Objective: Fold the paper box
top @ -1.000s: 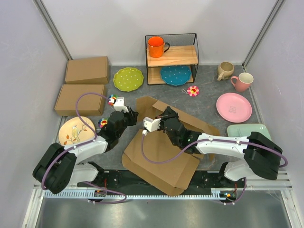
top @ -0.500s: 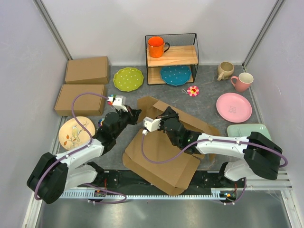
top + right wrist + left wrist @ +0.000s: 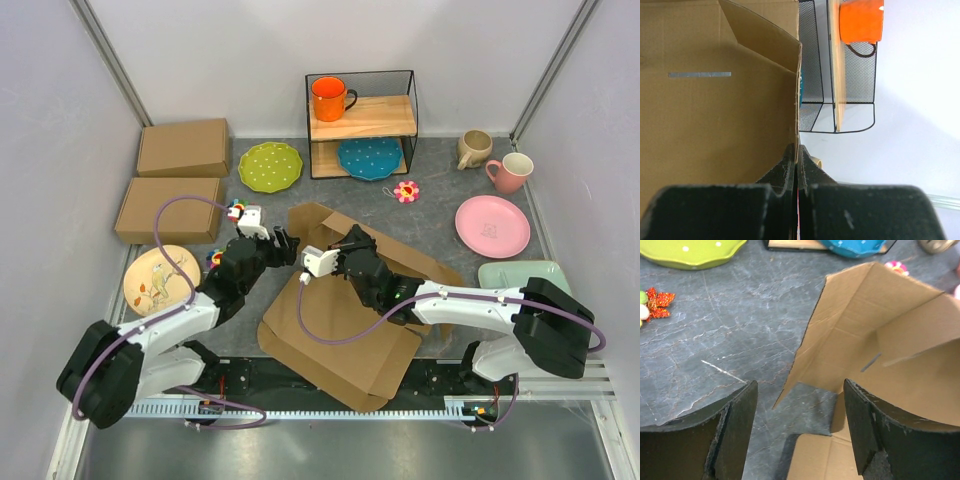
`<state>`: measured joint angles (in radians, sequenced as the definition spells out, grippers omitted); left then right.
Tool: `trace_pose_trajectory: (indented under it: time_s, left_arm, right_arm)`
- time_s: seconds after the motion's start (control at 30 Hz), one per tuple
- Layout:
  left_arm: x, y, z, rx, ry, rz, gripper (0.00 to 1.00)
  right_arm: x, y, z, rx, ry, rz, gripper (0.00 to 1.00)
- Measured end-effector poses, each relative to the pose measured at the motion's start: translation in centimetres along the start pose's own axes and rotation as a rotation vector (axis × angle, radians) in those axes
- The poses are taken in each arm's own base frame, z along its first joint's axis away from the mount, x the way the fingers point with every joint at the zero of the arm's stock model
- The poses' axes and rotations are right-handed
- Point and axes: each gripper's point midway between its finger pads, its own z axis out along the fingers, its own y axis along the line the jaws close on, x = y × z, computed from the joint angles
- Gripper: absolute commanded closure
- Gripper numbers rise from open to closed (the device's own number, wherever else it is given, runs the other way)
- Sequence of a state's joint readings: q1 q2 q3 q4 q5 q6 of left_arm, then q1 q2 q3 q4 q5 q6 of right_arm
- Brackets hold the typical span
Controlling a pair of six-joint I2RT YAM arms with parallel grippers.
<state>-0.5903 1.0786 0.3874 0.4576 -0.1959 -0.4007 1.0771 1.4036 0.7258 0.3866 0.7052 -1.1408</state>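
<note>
Right gripper pinched tight on the raised wall edge of the paper box. Left gripper spread wide, holding nothing, pointed at the box's upright left flap corner. Box partly folded, mid-table, in front of wire shelf holding orange mug.

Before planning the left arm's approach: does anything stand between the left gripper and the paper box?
Nothing visible does. The left gripper, jaws open, faces the raised flap of the paper box, with only grey tabletop before it.
</note>
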Motion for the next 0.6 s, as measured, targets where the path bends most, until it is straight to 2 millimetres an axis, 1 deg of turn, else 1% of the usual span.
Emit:
trace_pose_trajectory:
  time_s: [0.17, 0.3, 0.43, 0.5, 0.53, 0.6]
  left_arm:
    - [1.9, 0.9, 1.5, -0.041, 0.066, 0.049, 0.26]
    - [2.5, 1.1, 2.2, -0.038, 0.077, 0.078, 0.28]
    - [2.4, 1.4, 3.2, -0.031, 0.079, 0.089, 0.33]
    - [2.3, 1.6, 3.6, -0.016, 0.073, 0.082, 0.44]
    - [2.2, 1.6, 3.7, -0.011, 0.07, 0.079, 0.51]
    - [2.0, 1.7, 4.0, 0.003, 0.064, 0.075, 0.6]
  right_arm:
    - [0.0, 0.1, 0.0, -0.002, 0.001, 0.005, 1.0]
    - [0.1, 0.0, -0.1, -0.002, 0.0, 0.01, 1.0]
    - [0.2, -0.1, -0.4, 0.001, -0.002, 0.014, 1.0]
    - [0.2, -0.2, -0.4, 0.003, -0.003, 0.015, 1.0]
    - [0.2, -0.2, -0.4, 0.003, -0.003, 0.015, 1.0]
    - [0.2, -0.2, -0.4, 0.003, -0.003, 0.016, 1.0]
